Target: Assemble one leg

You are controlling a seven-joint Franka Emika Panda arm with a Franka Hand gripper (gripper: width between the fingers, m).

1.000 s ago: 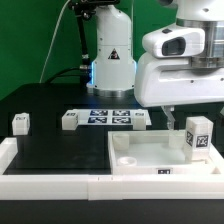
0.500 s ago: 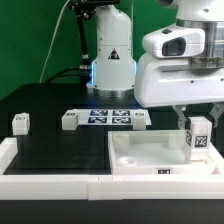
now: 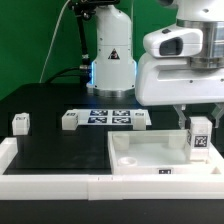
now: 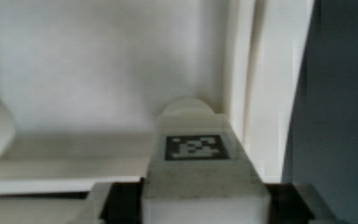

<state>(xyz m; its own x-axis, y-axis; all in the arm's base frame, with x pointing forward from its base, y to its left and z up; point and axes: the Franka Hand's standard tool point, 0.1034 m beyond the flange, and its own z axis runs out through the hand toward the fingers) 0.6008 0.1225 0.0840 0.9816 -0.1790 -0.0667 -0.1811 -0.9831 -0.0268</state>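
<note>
Your gripper [image 3: 198,122] is pinching the leg [image 3: 199,140], a small white upright rectangular block with a black-and-white square tag on its face. The wrist view shows that block [image 4: 197,150] clamped between the jaws. The leg hangs straight below the gripper, upright, at a corner of the large white square tray-like part [image 3: 150,152], close to the tray's wall. From these pictures you cannot tell whether its foot already sits in the corner hole or only hovers over it.

So the pick-up and the carry look done, and the leg seems lined up with its place. By my reading, the seating or fastening of the leg into the corner is what remains, followed by the release.

Three look-alike white blocks [image 3: 69,119] lie well apart from the gripper on the black desk [image 3: 60,150], untouched, with the marker board [image 3: 108,116] between two of them.
</note>
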